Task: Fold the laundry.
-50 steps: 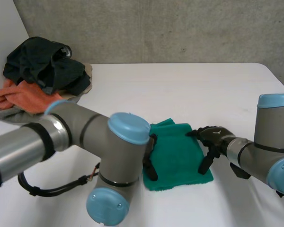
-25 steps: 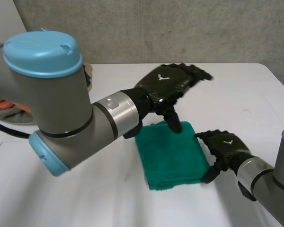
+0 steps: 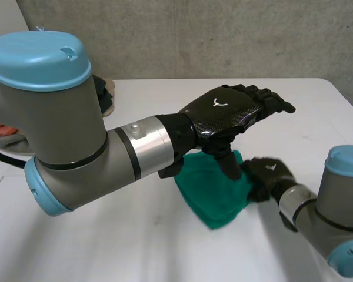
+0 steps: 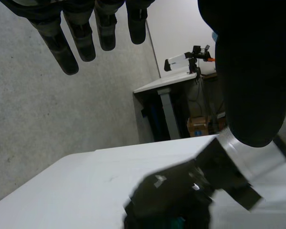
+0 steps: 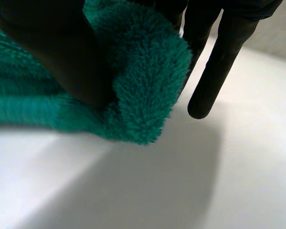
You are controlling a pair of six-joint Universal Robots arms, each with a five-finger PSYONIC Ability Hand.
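Two hands: both are over one cloth near the front middle of the white desk (image 3: 165, 106).
Towel: green terry towel (image 3: 210, 198) lies folded, its right edge raised off the desk.
Right hand (image 3: 263, 175): thumb and fingers are clamped on that raised right edge; one finger stands straight beside the cloth.
Left hand (image 3: 229, 111): fingers are straight and apart, holding nothing, above the towel's far edge.
Heap: dark, orange and grey clothes (image 3: 104, 97) sit at the far left edge, well apart from the towel.
Open room: bare desk lies beyond the towel and to its right.
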